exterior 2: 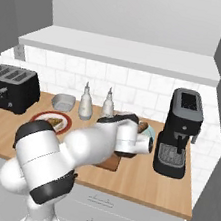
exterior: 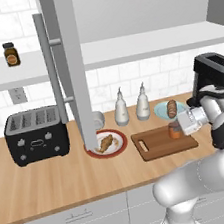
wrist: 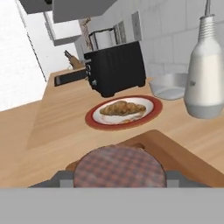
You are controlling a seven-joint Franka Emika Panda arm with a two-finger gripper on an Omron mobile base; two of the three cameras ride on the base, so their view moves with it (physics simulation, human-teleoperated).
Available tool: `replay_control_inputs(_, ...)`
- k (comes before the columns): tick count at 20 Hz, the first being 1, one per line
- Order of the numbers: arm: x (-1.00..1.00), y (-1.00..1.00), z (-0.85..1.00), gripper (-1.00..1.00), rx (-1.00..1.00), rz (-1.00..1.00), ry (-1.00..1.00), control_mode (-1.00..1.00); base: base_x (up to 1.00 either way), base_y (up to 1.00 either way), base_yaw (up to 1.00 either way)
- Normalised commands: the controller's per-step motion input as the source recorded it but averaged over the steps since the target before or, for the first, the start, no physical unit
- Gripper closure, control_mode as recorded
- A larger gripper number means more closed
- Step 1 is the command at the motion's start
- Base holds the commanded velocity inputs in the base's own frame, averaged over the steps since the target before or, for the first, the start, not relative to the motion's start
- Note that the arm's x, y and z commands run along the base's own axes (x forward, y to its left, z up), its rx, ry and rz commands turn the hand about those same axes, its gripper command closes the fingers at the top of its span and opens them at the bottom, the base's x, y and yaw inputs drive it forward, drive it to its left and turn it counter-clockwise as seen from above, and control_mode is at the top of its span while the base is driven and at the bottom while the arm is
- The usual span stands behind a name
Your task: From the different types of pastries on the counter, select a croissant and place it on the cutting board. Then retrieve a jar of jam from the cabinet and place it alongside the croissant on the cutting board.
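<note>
the croissant (exterior: 106, 143) sits on the red-rimmed plate (exterior: 120, 148) just left of the cutting board (exterior: 159, 146), not on the board as the task wants, so finishing now would leave that step undone. over the board's right part the gripper (exterior: 176, 129) is pinched on the jar of jam (exterior: 175, 131), low above the wood; let go while tilted, the jar could tip or roll. the arm reaches in from right of the board, hand turned sideways.
</note>
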Motion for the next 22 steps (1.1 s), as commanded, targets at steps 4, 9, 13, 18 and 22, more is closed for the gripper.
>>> replay_control_inputs(4, 0.03, -0.36, -0.09, 1.0, 0.1, 0.16, -0.09, -1.0, 0.0, 0.0, 0.0)
replay_control_inputs(9, 0.05, -0.31, -0.1, 1.0, 0.03, 0.1, -0.12, -1.0, 0.0, 0.0, 0.0)
replay_control_inputs(13, 0.04, -0.26, -0.04, 1.0, 0.03, 0.05, -0.11, -1.0, 0.0, 0.0, 0.0)
replay_control_inputs(18, 0.05, -0.29, -0.03, 1.0, 0.04, 0.02, -0.08, -1.0, 0.0, 0.0, 0.0)
replay_control_inputs(22, 0.1, -0.12, -0.38, 1.0, 0.01, 0.02, -0.01, -1.0, 0.0, 0.0, 0.0)
